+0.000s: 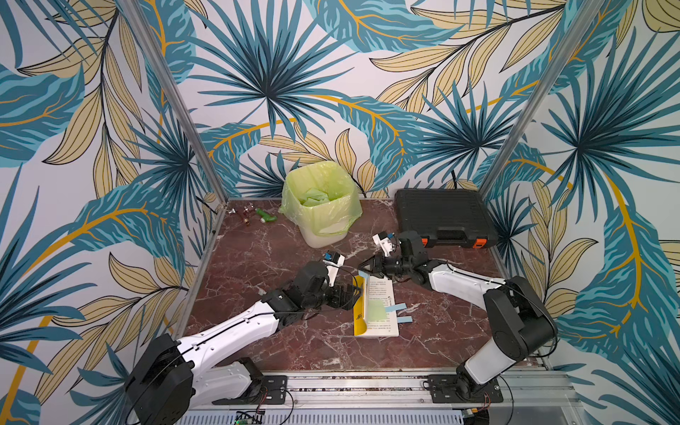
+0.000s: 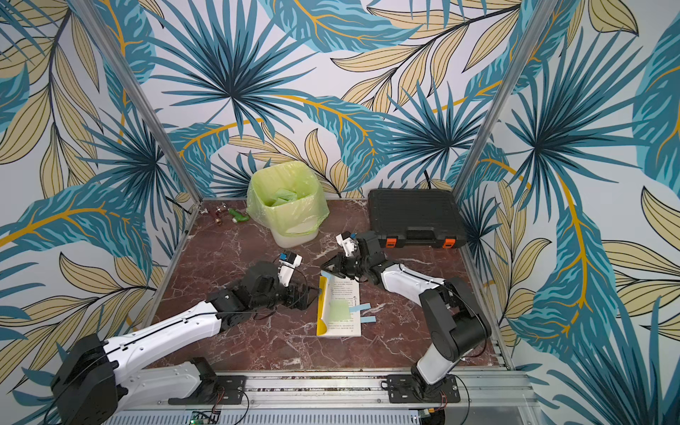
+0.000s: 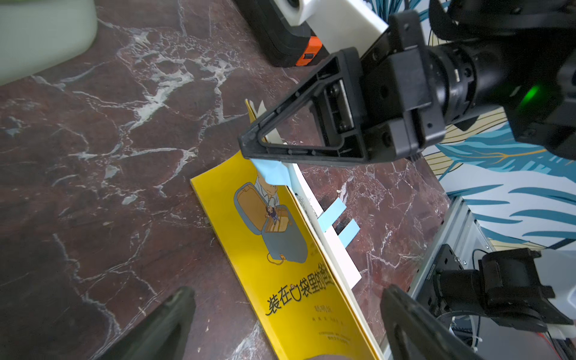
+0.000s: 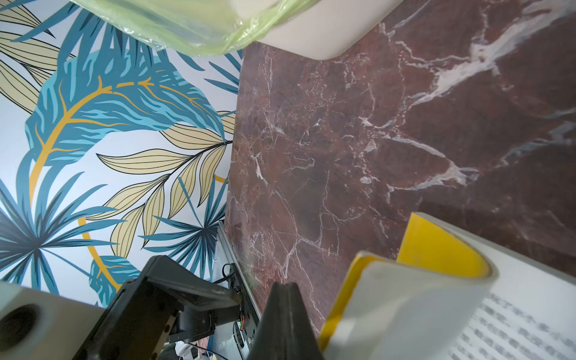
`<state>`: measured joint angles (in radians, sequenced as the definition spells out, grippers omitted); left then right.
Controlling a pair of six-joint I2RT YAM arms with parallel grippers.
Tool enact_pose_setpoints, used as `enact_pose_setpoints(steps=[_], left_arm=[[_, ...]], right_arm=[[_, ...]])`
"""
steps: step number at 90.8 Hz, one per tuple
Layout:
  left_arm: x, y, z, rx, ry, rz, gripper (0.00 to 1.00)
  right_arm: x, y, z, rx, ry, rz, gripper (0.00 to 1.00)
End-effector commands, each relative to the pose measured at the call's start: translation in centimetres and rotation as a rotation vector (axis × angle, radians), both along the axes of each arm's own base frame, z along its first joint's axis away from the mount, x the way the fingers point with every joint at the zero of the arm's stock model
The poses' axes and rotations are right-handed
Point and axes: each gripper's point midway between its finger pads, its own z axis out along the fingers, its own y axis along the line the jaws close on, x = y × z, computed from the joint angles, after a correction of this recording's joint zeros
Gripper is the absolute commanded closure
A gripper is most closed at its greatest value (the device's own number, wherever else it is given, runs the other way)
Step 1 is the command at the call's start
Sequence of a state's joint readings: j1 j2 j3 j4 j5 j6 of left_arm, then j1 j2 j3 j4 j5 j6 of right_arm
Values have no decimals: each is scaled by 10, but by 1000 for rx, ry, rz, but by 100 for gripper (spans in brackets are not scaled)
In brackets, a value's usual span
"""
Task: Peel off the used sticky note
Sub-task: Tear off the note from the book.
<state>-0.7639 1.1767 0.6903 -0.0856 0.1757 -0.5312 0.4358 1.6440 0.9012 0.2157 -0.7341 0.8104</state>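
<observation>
My right end effector [image 3: 249, 149] is pinching shut on the light blue paper sticky note [image 3: 270, 170]. The note is hanging at the far corner of the open yellow-covered paper book [image 1: 379, 294], which is lying in the middle of the brown marble desk [image 1: 257, 265], toward its near edge. I am guessing the note is not fully off yet. My left end effector [image 1: 352, 296] is standing wide open beside the cover, holding nothing. A pale green square note [image 1: 376, 311] and two blue strip notes [image 1: 395, 308] are sitting on the page. The cover is showing 装在口袋里的; the smaller print is too tiny to read.
</observation>
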Motion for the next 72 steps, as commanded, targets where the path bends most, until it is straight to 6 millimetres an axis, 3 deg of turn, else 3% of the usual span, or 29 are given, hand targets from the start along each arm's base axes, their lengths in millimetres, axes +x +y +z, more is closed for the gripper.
enact_pose_setpoints(steps=[1, 36, 72], left_arm=[[12, -2, 6, -43, -28, 77, 5], [27, -14, -3, -122, 16, 150, 26], [32, -19, -15, -147, 58, 191, 35]], right_arm=[[5, 7, 9, 32, -25, 5, 100], [4, 9, 6, 29, -21, 1, 100], [5, 8, 8, 33, -27, -9, 100]])
